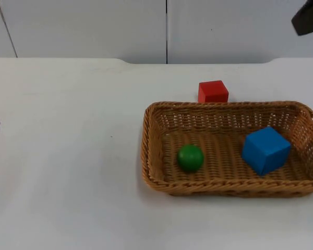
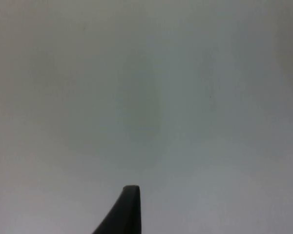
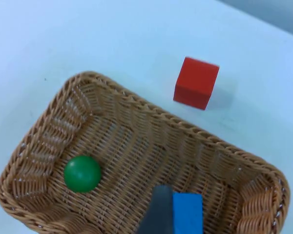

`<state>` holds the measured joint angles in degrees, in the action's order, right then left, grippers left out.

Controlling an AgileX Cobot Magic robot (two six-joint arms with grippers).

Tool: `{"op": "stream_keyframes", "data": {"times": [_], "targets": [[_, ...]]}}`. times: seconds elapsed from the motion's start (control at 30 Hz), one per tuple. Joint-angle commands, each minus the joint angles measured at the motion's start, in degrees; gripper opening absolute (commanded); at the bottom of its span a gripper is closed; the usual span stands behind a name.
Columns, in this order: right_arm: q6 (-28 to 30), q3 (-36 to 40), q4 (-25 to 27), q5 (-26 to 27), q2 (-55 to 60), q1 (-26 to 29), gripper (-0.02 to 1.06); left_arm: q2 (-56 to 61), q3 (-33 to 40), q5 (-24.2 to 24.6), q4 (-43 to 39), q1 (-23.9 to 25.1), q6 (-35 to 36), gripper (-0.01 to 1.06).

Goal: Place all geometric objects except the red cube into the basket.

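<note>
The white worktop (image 1: 68,182) is seen ending at the grey partition wall (image 1: 94,26). A brown wicker basket (image 1: 156,120) is placed on the worktop's right half. Inside it, a blue cube (image 1: 265,150) is found toward the right side, tilted on the woven floor, and a green ball (image 1: 190,158) toward the left; the two are well apart. A red cube (image 1: 213,91) is set on the worktop just beside the basket's far rim, outside it. The right end effector (image 3: 158,214) is held above the basket, by the blue cube. The left end effector (image 2: 124,212) is held over bare worktop. Whether either is apart or together cannot be told.
</note>
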<state>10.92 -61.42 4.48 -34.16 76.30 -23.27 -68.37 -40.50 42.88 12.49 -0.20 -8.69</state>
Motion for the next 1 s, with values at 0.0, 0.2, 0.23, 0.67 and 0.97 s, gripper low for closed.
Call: {"op": "stream_keyframes", "data": {"times": [0.0,0.2,0.23,0.67,0.97], "targets": [[0.0,-0.1,0.1,-2.1,-3.0,-0.1,0.84,0.7,0.2,0.5,0.6,0.3,-0.1,1.05],[0.0,-0.1,0.1,-6.8,-8.9,-0.1,1.05,4.6,-0.9,3.1,0.6,0.3,-2.1,1.05],[0.0,-0.1,0.1,-7.9,-10.1,-0.1,1.05,5.4,-1.1,3.3,0.6,0.3,-2.1,1.05],[0.0,8.7,0.1,-11.0,-31.6,-0.1,1.05,26.5,-1.4,7.8,3.0,0.3,-2.9,1.05],[0.0,18.9,0.1,-12.1,-51.1,-0.1,1.05,43.4,4.1,9.2,4.0,0.3,-2.9,1.05]]}}
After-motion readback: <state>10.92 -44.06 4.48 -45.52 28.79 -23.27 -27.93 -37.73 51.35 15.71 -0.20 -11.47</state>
